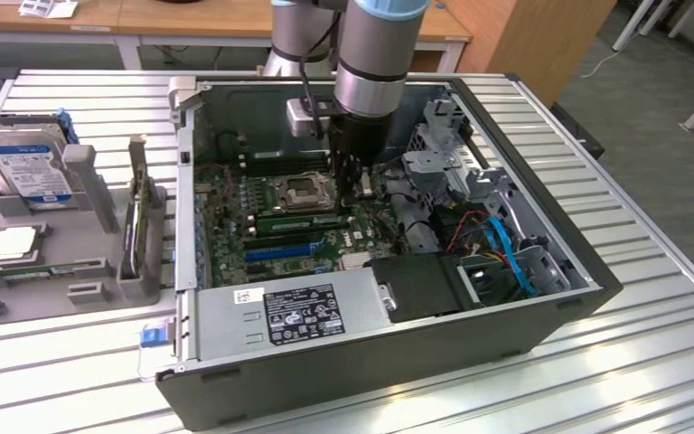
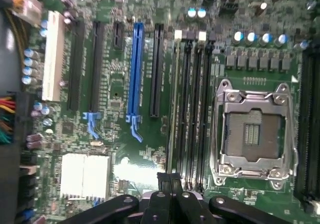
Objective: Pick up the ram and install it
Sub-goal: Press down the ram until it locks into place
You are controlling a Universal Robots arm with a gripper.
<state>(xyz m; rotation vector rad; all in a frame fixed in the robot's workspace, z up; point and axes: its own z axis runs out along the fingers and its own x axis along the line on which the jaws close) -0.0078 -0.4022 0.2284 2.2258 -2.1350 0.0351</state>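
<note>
gripper [image 2: 170,183]: jaws closed, nothing clamped | ram [image 2: 175,109]: stood edge-on in memory slot of motherboard [image 2: 115,79], one end directly under the fingertips, contact unclear | empty CPU socket [image 2: 252,131]: just beside, beyond the other memory slots

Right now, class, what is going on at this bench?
A robot arm reaches down into an open computer case lying on a metal table. Its gripper is shut and sits just above the motherboard, at the end of the dark memory slots beside the empty processor socket. A pale strip in the slot beside them may be the ram, but I cannot confirm it. On the exterior view's left, a grey holder carries a hard drive and other parts.
</note>
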